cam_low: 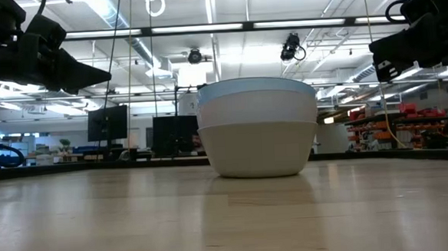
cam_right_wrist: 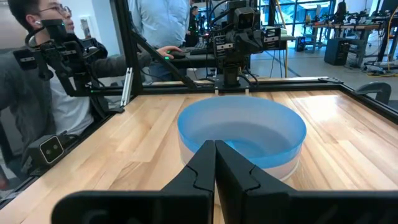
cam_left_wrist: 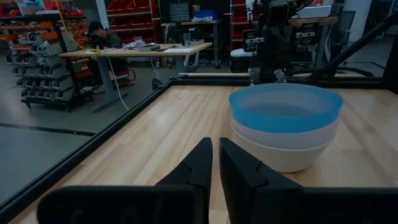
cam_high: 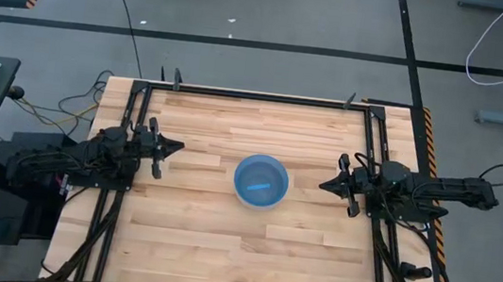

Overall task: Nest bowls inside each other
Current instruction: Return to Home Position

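A stack of bowls stands on its base at the table's middle. The translucent blue bowl sits on top, above a whitish layer nested in a cream bowl in the low view. No salmon-orange bowl shows. My left gripper hovers at the table's left side, shut, well clear of the stack. My right gripper hovers to the right of the stack, shut, a short way from the rim. Both point toward the stack.
The wooden table is framed by a dark metal rail. People sit and stand at desks beyond the table's left edge. Cables lie on the floor past the far edge.
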Action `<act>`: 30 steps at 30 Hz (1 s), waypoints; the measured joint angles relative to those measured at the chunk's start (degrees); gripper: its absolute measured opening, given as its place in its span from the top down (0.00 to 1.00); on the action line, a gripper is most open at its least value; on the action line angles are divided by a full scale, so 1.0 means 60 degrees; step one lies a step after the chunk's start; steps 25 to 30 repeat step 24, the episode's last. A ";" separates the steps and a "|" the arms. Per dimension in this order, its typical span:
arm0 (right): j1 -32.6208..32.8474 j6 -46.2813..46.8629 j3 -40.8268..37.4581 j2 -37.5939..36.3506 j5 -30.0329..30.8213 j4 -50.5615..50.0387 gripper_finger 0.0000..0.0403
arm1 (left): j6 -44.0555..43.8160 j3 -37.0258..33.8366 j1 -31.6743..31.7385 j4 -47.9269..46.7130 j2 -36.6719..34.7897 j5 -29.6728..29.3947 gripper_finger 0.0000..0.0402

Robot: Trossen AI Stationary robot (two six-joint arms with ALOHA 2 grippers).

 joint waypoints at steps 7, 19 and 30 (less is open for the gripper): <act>0.0000 0.0000 0.0001 0.0000 0.0004 0.0002 0.96 | 0.0001 0.0000 -0.0001 0.0000 -0.0004 0.0000 0.92; 0.0000 0.0000 0.0001 0.0000 0.0000 0.0000 0.96 | -0.0003 0.0000 -0.0001 0.0000 -0.0002 0.0000 0.92; 0.0000 0.0000 0.0001 0.0000 0.0002 0.0002 0.96 | -0.0003 0.0000 0.0001 0.0000 0.0000 0.0002 0.90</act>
